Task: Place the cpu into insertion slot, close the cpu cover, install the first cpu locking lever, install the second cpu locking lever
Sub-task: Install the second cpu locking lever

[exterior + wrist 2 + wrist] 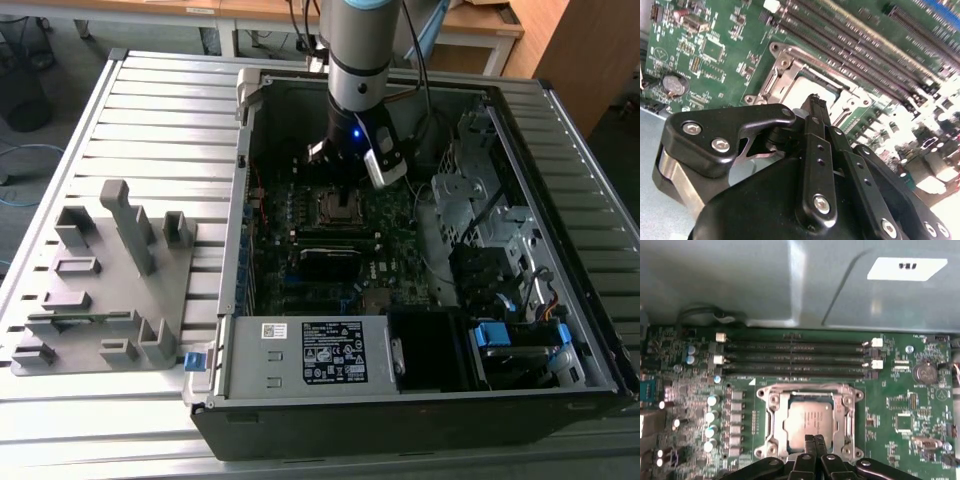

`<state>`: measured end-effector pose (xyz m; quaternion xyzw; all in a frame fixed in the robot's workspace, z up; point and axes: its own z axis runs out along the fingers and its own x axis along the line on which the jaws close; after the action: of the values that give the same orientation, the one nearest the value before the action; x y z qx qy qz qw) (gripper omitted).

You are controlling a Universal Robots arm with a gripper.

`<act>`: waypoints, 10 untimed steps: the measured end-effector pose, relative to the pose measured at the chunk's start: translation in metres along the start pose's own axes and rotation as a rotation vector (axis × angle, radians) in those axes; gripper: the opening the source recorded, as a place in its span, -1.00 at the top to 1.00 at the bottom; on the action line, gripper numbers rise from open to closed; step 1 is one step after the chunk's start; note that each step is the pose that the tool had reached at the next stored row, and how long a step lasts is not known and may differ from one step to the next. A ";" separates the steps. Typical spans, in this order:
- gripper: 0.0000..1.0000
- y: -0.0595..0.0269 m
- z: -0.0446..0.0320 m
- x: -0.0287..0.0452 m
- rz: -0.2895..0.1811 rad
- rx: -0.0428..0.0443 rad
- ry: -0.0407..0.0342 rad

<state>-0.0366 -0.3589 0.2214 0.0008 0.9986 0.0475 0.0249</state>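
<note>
With the cpu (809, 419) seated under the cpu cover (809, 392), the tool (814, 441), fingers together, hovered at centre; lever locking seemingly remained.

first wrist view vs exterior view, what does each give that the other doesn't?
First wrist view: close detail of the cpu seated in the insertion slot, the cpu cover framing it, the long black memory slots and a coin cell. The tool has its fingers together at the socket's edge.

Exterior view: the whole open computer case on a slatted table, the grey fixture tray, the power supply and the arm reaching in from above.

Both: the green motherboard and the socket area beneath the tool.
</note>
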 end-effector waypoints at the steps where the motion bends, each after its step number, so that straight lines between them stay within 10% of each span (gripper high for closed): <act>1: 0.79 0.0017 0.0003 0.0000 0.001 0.0000 0.0000; 10: 0.79 0.0075 0.0019 0.0001 0.002 0.0000 -0.0002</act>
<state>-0.0366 -0.3513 0.2202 0.0019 0.9986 0.0475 0.0250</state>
